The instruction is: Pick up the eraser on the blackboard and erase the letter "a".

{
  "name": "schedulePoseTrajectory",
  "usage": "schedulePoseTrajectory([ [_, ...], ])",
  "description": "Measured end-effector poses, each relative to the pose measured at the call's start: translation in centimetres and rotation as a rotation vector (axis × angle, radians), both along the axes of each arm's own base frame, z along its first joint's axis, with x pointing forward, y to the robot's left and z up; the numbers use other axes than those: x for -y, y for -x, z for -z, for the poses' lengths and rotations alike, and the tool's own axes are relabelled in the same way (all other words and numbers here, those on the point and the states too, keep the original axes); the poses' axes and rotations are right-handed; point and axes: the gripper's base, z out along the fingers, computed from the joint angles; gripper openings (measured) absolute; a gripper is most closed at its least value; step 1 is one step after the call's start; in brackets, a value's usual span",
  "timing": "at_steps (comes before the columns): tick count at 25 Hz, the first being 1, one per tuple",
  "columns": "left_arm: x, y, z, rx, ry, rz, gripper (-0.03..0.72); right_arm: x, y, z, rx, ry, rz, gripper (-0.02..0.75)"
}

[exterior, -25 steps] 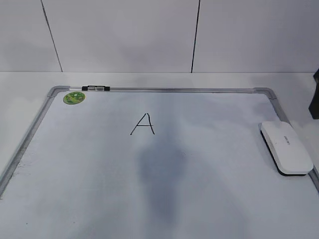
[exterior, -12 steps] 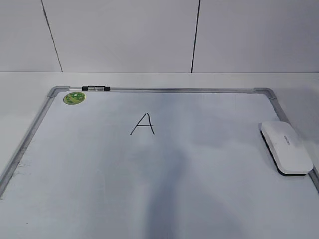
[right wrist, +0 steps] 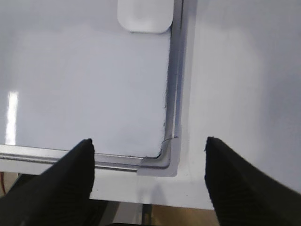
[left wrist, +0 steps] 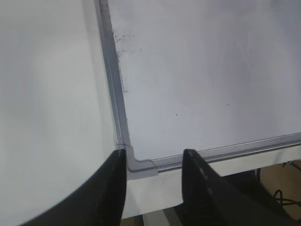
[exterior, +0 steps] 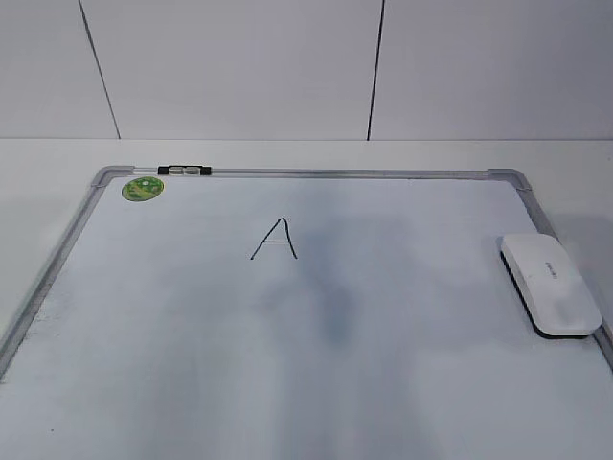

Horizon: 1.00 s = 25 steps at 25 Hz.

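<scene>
White tabletop runs back to a pale panelled wall with two thin dark seams. On it lies the blackboard [exterior: 316, 173], really a white dry-erase board in a silver-grey frame, filling most of the exterior view. At its 11 o'clock corner sits a round green sticker [exterior: 142, 188], and just beside that, on the top frame rail, a small black-and-silver marker [exterior: 185, 171]. A little above and left of the board's middle is a thin black angular capital letter [exterior: 275, 240]; no lowercase form shows. At 3 o'clock the eraser [exterior: 550, 284] lies flat on the board, white top up, dark underside showing along its near edge, its right side touching or just beside the right frame rail. Soft grey shadows cross the board's middle. Neither arm appears in this view

Left wrist view: the left gripper [left wrist: 154, 188] hangs above the board's near left corner, fingers apart with nothing between them. The grey corner piece [left wrist: 139, 165] shows in the gap. Faint dark specks mark the board surface beside the left rail at 12 o'clock

Right wrist view: the right gripper [right wrist: 149, 181] hangs above the board's near right corner, its two dark fingers spread wide and empty. The eraser [right wrist: 145, 16] sits at 12 o'clock, well apart from the fingers, cut off by the top edge, close against the right rail. A bright streak of reflected light shows at 9 o'clock
</scene>
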Motion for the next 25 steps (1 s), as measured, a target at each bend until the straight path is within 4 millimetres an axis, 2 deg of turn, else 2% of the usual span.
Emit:
schedulePoseTrajectory([
  [5,0.0,3.9,0.5,0.109,0.001,-0.003,0.298,0.1,2.8,1.5,0.020,-0.035,-0.001,0.580],
  [10,0.0,6.4,1.9,0.184,0.002,-0.011,0.298,0.6,6.0,0.8,0.168,-0.038,-0.002,0.580],
  [16,-0.1,7.9,4.6,0.174,0.002,-0.014,0.296,1.4,9.5,-0.2,0.348,-0.011,0.006,0.579],
  [19,-0.1,8.1,5.1,0.180,0.002,-0.016,0.290,1.7,10.7,-0.2,0.402,-0.006,0.010,0.579],
  [25,-0.2,7.9,4.9,0.211,-0.016,-0.024,0.284,1.8,11.1,1.2,0.384,0.004,0.011,0.579],
])
